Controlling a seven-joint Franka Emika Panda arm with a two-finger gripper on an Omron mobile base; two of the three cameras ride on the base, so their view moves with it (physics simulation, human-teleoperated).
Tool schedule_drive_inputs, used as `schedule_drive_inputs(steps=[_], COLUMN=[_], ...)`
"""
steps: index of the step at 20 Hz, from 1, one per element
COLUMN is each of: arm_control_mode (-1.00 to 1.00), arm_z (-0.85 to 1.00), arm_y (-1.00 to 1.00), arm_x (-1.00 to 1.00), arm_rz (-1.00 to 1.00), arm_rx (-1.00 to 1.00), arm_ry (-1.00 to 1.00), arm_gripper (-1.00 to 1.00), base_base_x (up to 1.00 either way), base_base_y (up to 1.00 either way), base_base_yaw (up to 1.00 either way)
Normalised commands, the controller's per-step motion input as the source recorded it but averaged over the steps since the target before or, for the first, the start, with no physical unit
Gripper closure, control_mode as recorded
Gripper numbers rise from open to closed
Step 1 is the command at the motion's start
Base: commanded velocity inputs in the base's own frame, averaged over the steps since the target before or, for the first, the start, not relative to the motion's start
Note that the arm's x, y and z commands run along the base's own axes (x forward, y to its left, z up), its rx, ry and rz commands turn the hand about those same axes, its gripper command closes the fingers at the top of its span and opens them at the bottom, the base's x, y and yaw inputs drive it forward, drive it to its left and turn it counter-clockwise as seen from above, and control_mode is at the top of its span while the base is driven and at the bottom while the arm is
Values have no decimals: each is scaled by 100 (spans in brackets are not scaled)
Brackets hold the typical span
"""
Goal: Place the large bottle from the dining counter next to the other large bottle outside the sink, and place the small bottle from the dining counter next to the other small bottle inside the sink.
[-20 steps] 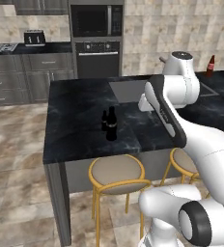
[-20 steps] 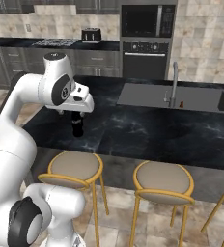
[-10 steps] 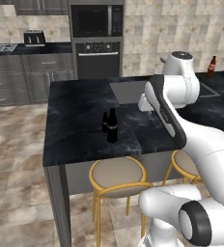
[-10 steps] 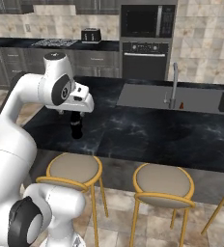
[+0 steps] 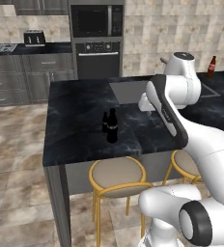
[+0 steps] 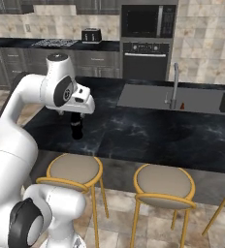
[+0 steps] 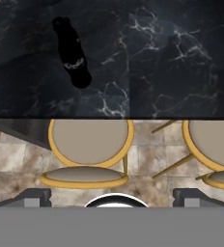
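On the dining counter (image 5: 80, 111) stands the large bottle (image 5: 112, 125), tall and near-black with a white band. The small bottle (image 5: 105, 122) is close beside it on its left. In the hand view I look down on the large bottle (image 7: 73, 55), which lies up and to the left, well away from the fingertips. My gripper (image 7: 111, 197) hangs open and empty above the counter's front edge, and in the right base view the gripper (image 6: 84, 104) sits in front of the large bottle (image 6: 76, 127). The other large bottle (image 5: 211, 66), brown with a red cap, stands far right.
The sink (image 6: 172, 97) with its tap (image 6: 174, 86) is set into the counter to the right, and a small reddish thing (image 6: 182, 105) stands by the tap. Gold-legged stools (image 6: 74, 169) line the counter's front. An oven (image 5: 97, 53) and a toaster (image 5: 33, 37) stand against the back wall.
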Motion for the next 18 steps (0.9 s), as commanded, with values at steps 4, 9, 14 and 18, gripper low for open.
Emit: schedule_drive_inputs(steps=[4, 9, 14, 18], arm_control_mode=[-100, -100, -100, -100], arm_z=[0, 0, -2, -9], arm_y=[7, 11, 18, 15], arm_x=[-2, 0, -1, -2], arm_rz=[2, 4, 6, 8], arm_rx=[1, 0, 0, 0], arm_ry=[-5, -8, -11, -15], arm_gripper=[-100, -100, -100, -100], base_base_x=[0, 0, 0, 0], base_base_y=[0, 0, 0, 0], base_base_yaw=[0, 0, 0, 0])
